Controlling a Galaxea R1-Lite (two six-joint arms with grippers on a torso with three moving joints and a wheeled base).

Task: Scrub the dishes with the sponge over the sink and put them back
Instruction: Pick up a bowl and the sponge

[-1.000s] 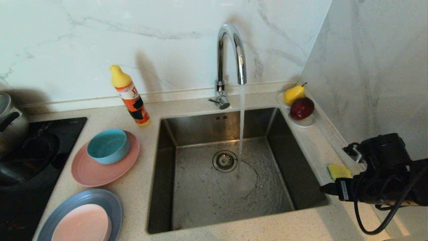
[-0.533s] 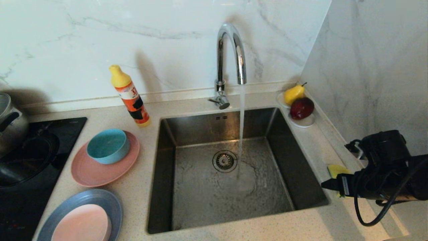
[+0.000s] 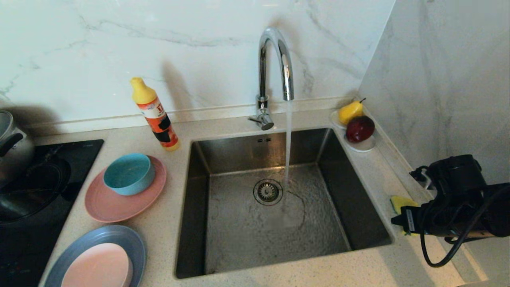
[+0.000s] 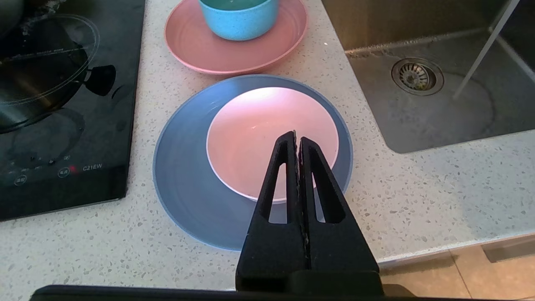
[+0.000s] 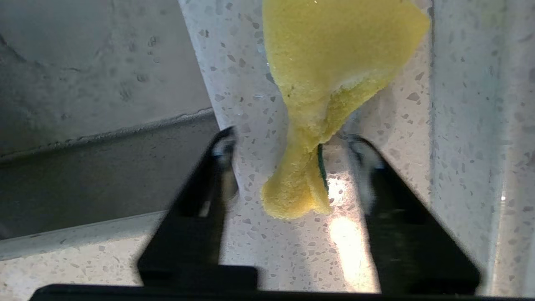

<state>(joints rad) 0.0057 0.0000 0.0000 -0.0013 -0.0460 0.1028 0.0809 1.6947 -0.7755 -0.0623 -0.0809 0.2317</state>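
Though the arm hides much of the sponge [image 5: 330, 83], the right claw [image 5: 292, 163] straddles its narrow end, fingers apart, gripping nothing.

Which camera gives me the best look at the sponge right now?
The right wrist view: the yellow sponge is in plain view, lying on the counter with its narrow end between the open fingers of the right gripper. The head view shows only a small yellow corner behind that gripper. The left wrist view does not show it.
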